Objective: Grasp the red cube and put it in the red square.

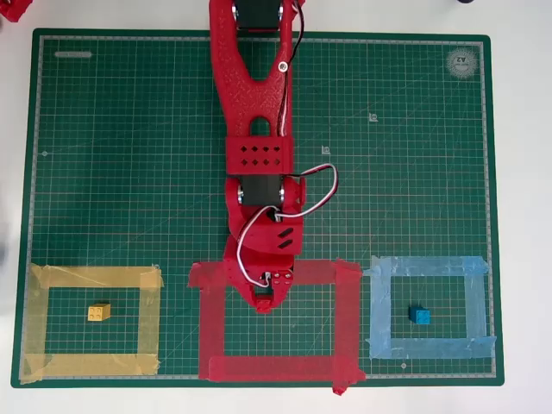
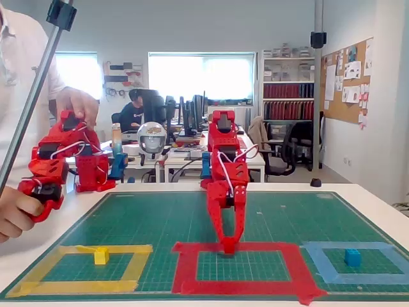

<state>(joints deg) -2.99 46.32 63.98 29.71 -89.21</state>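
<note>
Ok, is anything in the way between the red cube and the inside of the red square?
Nothing visible. In the overhead view the red cube is at the gripper, just inside the top tape strip of the red square. The yellow cube and blue cube lie in their own frames, off to the sides.

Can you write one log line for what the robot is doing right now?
gripper: low just inside top strip of red tape square | small red studded cube: at gripper, grasp unclear | placement: unconfirmed
</note>
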